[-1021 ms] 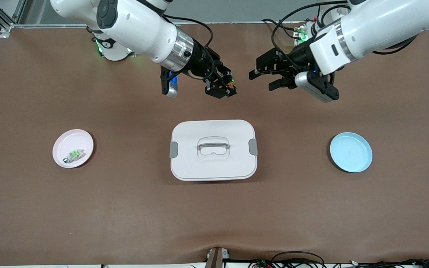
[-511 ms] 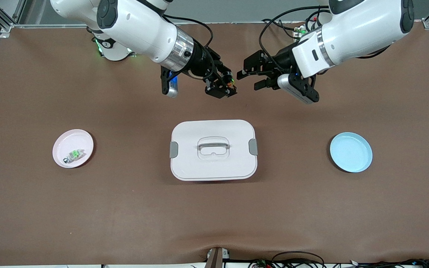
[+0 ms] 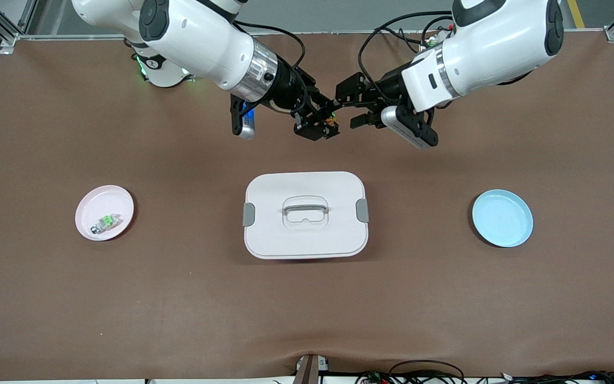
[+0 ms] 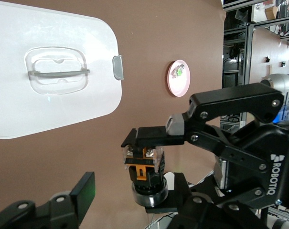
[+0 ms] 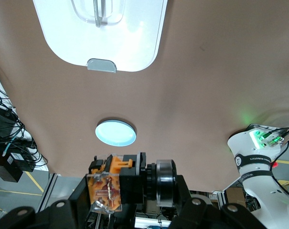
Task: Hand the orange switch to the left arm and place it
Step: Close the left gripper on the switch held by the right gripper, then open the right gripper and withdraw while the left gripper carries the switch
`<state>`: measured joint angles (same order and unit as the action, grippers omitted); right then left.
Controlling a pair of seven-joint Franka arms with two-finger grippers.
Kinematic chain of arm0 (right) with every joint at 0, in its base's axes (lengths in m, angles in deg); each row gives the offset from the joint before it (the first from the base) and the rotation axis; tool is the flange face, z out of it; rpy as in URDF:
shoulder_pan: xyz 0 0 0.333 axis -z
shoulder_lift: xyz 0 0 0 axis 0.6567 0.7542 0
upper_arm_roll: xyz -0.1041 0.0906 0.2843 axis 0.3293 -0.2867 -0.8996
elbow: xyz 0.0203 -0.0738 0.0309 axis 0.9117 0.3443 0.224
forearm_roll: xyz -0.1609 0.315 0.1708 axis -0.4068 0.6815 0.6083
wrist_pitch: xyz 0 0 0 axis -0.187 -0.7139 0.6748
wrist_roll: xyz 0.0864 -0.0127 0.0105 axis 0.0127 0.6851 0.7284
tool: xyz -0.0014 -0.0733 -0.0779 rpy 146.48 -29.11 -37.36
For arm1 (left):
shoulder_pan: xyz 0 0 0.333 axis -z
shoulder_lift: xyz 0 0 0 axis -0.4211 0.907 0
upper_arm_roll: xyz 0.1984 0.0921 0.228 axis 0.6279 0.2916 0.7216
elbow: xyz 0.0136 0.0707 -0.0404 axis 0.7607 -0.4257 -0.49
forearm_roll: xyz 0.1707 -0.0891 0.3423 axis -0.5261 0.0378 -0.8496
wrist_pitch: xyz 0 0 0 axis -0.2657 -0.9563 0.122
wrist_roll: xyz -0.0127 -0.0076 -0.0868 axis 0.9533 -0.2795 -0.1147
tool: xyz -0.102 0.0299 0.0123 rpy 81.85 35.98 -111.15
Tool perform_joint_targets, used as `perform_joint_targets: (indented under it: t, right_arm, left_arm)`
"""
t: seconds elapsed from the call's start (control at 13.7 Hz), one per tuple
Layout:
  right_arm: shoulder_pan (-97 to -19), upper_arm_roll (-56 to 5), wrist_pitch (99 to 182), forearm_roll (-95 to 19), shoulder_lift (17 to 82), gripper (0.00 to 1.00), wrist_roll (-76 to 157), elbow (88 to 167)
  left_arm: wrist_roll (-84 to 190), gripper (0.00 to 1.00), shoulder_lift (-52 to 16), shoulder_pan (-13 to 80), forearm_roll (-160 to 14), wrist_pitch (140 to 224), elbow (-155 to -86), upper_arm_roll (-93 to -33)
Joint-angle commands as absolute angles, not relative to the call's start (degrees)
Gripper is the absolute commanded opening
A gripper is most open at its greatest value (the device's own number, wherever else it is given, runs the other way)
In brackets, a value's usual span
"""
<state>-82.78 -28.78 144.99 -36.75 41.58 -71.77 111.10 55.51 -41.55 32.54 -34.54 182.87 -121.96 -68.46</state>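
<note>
1. The right gripper (image 3: 324, 124) is up in the air over bare table, clamped on the orange switch (image 3: 330, 122).
2. In the left wrist view the switch (image 4: 144, 164) sits between that gripper's two black fingers (image 4: 158, 136), orange face showing and its round black end pointing down.
3. In the right wrist view the switch (image 5: 116, 183) is pinched in the jaws with its clear-and-orange part foremost.
4. The left gripper (image 3: 345, 108) is in the air tip to tip with the right one, its jaws parted around the switch. I cannot tell whether its fingers (image 3: 360, 121) touch the switch.
5. The box (image 3: 305, 214) sits mid-table, nearer the front camera than the spot under the two grippers. Its lid is on, with a grey clip at each end and a recessed handle on top. Neither gripper is over it.
6. A pink plate (image 3: 104, 212) lies toward the right arm's end of the table, with a green switch (image 3: 106, 221) on it.
7. A blue plate (image 3: 502, 218) lies toward the left arm's end, well apart from the box.
8. Cables (image 3: 424, 373) run along the table edge nearest the front camera.
</note>
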Motion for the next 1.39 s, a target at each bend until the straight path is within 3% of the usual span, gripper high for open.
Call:
perform_joint_targets:
  t: [0.0,0.29,0.44,0.66,0.8,0.95,1.09,1.24,1.31]
  right_arm:
    - [-83.41,-28.23,145.09,-35.78,41.71,0.16,-72.08,110.76]
    - [-83.41,-28.23,145.09,-35.78,41.71,0.16,-71.99,110.76]
    - [-83.50,-28.23,145.09,-35.78,41.71,0.16,-71.99,110.76]
    - [-83.50,-28.23,145.00,-35.78,41.71,0.16,-71.99,110.85]
    - [-83.50,-28.23,145.00,-35.78,41.71,0.16,-71.90,110.94]
    - [-83.50,-28.23,144.91,-35.78,41.71,0.17,-71.90,110.94]
    - [-83.50,-28.23,144.82,-35.78,41.71,0.17,-71.90,110.94]
    - [-83.41,-28.23,144.82,-35.78,41.71,0.28,-71.90,110.94]
    - [-83.41,-28.23,144.82,-35.78,41.71,0.41,-71.99,111.02]
  left_arm:
    - [53.98,0.71,-43.55,32.11,-31.47,187.91,-125.68,-70.53]
    - [52.75,0.63,-43.90,32.03,-29.18,191.98,-127.71,-71.86]
    - [52.75,0.51,-43.90,32.02,-29.18,191.98,-127.71,-71.77]
    - [52.84,0.22,-43.73,31.94,-29.18,191.80,-127.80,-71.77]
    - [52.84,0.16,-43.64,31.85,-29.18,191.80,-127.80,-71.77]
    - [52.75,0.00,-43.64,31.68,-29.27,191.72,-127.63,-71.77]
    - [52.75,0.00,-43.55,31.41,-29.79,191.63,-127.19,-71.77]
    - [52.92,0.00,-43.55,31.32,-29.97,191.63,-126.92,-71.51]
    - [53.10,0.00,-43.46,30.89,-30.06,191.63,-126.83,-71.33]
